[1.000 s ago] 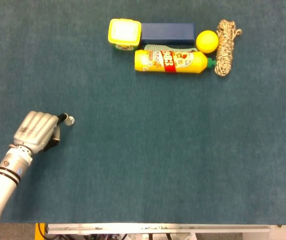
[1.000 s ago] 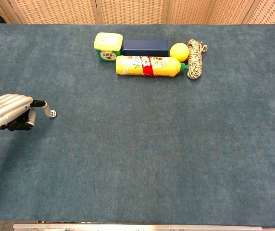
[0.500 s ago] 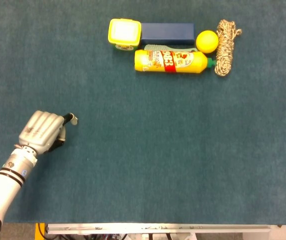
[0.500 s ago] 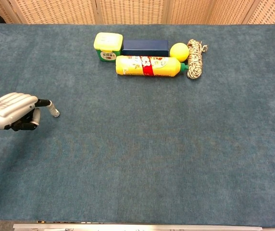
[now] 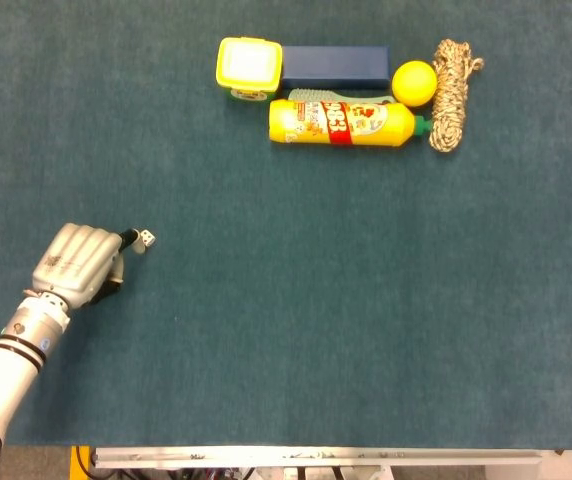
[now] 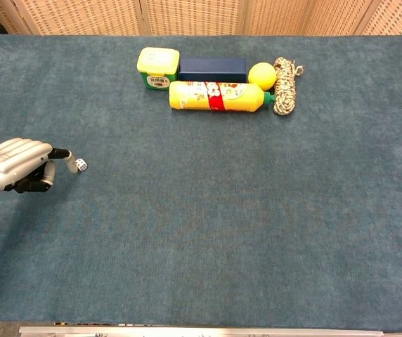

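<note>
My left hand [image 5: 74, 264] lies low at the table's left side, also seen in the chest view [image 6: 15, 163]. Most of its fingers are curled in, and one pale-tipped finger [image 5: 126, 239] sticks out to the right. A tiny white die [image 5: 147, 238] with dark dots sits on the teal cloth just off that fingertip; in the chest view the die [image 6: 81, 164] appears to touch it or nearly so. The hand holds nothing. Neither view shows my right hand.
At the far middle lies a tight group: a yellow-lidded tub [image 5: 249, 66], a dark blue box [image 5: 334, 66], a yellow ball [image 5: 414, 82], a coiled rope [image 5: 453, 92] and a yellow bottle [image 5: 344, 122] on its side. The table's front edge [image 5: 316, 458] runs along the bottom.
The left hand pushed right and slightly forward, then drew back a little. The die now lies a bit further right, showing clear of the fingertip.
</note>
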